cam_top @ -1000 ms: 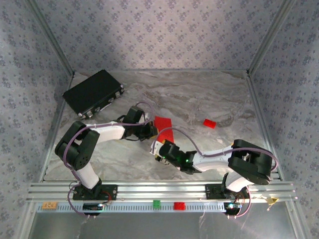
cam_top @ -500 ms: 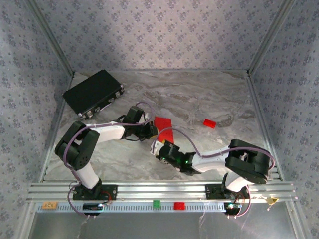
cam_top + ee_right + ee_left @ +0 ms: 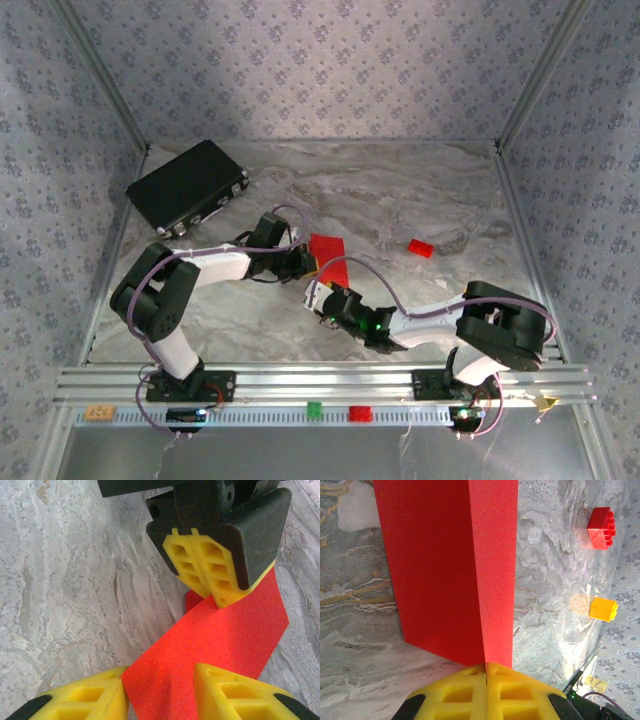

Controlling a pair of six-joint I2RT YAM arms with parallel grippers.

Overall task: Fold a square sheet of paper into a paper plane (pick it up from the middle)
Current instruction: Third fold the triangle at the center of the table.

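Right hand (image 3: 160, 692) is sitting nearest me, its two fingers standing apart with the near end of the one square sheet of paper (image 3: 225, 635) running between them; I am not making out whether they are touching it. Just past it, the left hand (image 3: 486, 666) is clamping another edge of the sheet, jaws pressed together on it. One crease is showing in the sheet. Farther out on the counter (image 3: 400, 190), one red block (image 3: 421, 248) is lying well apart, and one black box (image 3: 187, 185) is resting at the far left.
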